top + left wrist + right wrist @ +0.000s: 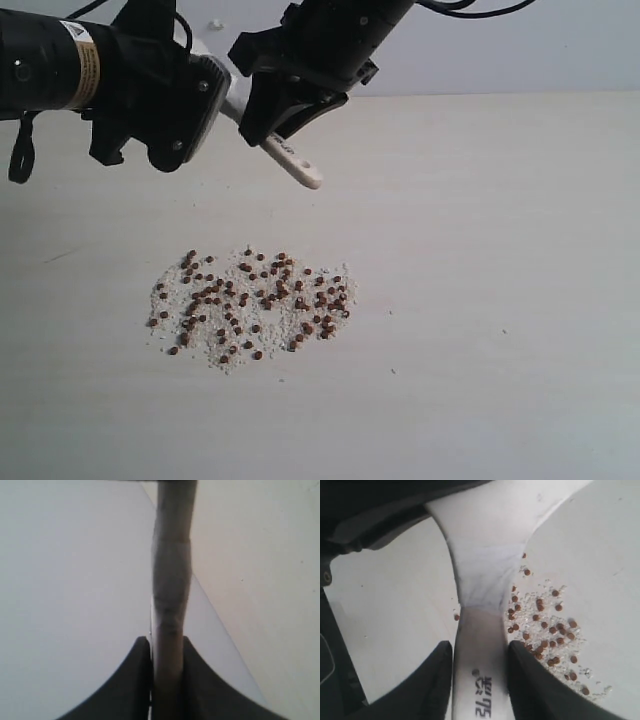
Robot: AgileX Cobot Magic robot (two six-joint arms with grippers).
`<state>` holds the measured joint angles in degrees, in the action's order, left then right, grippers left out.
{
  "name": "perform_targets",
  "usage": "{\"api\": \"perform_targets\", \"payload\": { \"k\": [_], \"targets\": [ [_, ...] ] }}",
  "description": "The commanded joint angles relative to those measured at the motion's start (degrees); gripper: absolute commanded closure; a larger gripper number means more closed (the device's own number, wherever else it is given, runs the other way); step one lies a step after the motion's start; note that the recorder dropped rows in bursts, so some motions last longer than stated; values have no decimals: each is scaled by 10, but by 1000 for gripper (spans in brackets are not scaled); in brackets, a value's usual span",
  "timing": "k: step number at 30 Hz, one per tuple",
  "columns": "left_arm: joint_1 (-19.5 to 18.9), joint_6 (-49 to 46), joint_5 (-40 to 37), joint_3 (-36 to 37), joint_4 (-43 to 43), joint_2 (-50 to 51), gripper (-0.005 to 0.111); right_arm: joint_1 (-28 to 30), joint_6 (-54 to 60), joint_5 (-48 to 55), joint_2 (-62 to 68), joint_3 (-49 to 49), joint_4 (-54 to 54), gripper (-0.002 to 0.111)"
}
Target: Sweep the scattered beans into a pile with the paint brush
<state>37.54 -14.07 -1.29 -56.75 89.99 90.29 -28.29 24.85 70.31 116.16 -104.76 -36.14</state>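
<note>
- Beans sit closest to me: dozens of small reddish-brown ones strewn loosely over the middle of the worktop. They lie somewhat nearer its left edge than its right, well clear of the near and far edges.
- Mingled through the beans I see whitish crumbs, making a pale patch under the whole scatter.
- Over the far part of the worktop, toward the far-left corner, the paint brush hangs in the air, touching neither the surface nor the beans. Its pale handle slopes down toward the middle of the worktop, with the holed end lowest.
- My right gripper is opening around that handle. In the right wrist view its two dark fingers sit on either side of the handle, where black printed characters show. Past the fingers the brush widens, and beans lie on the worktop beneath it.
- My left gripper is clamped narrow. In the left wrist view its fingers press both faces of a thin pale strip seen edge-on, which I read as the brush.
- In the exterior view the left arm reaches in from the far-left corner and meets the right gripper at the brush's wide end.
- I cannot make out the bristles clearly in any view.
</note>
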Motion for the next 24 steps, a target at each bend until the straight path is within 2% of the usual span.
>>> {"api": "perform_targets", "payload": {
  "k": [1, 4, 7, 11, 13, 16, 20, 24],
  "targets": [
    [2, 13, -23, -2, -85, -1, 107, 1, 4, -3, -7, -39, 41, 48],
    [1, 13, -41, -2, -120, -1, 107, 1, -15, -3, -19, -67, 79, 34],
    [-2, 13, -55, -2, -160, 0, 107, 1, -47, -3, -41, -91, 154, 34],
    [-21, 65, -54, -2, -196, 3, 107, 1, -128, -9, -84, -105, 326, 34],
    [-39, 132, -53, -2, -211, 4, 107, 1, -169, -12, -107, -105, 405, 34],
    [-72, 245, -50, -2, -236, 4, 107, 1, -188, -13, -136, -105, 467, 34],
    [-119, 414, -32, -1, -286, 4, 107, 1, -211, -9, -174, -105, 472, 36],
    [-147, 475, 24, 15, -312, 4, 107, 1, -211, -13, -201, -87, 451, 36]
  ]
}}
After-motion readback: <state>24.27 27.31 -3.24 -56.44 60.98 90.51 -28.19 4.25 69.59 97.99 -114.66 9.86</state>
